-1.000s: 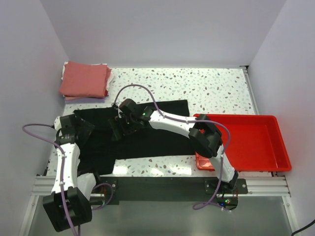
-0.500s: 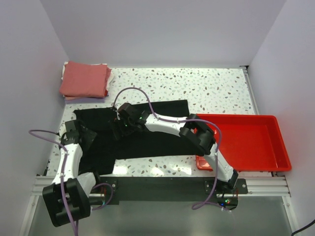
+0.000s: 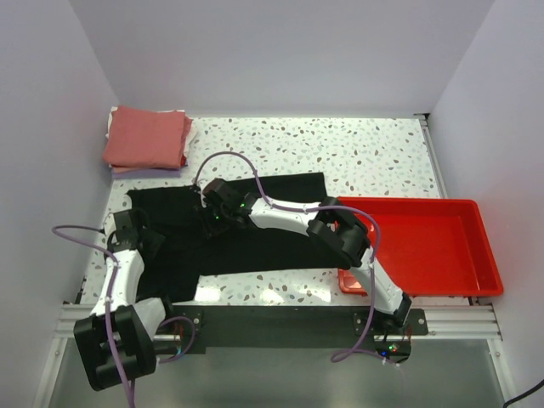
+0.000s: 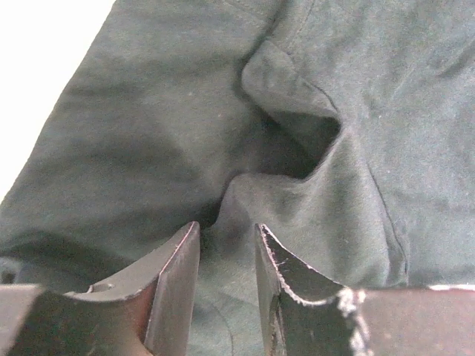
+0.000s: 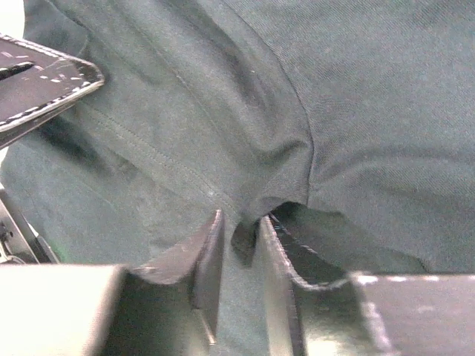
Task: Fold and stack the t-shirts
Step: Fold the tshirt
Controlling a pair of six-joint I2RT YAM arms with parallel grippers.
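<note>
Closing is seen at both hands. The left hand is drawn narrow, and a raised ridge of the black t-shirt lies between its fingers. In the top view this hand is found at the garment's 9 o'clock edge. The right hand is likewise still closing on a fold of the same cloth. It is placed just toward 10 o'clock of the shirt's middle, with its arm laid across the fabric. The black t-shirt is spread, rumpled, over the near half of the speckled surface. At 10 o'clock from it, a folded salmon-red t-shirt is stacked on paler folded cloth in the far corner. At 3 o'clock, a red tray is set just beside the shirt.
</note>
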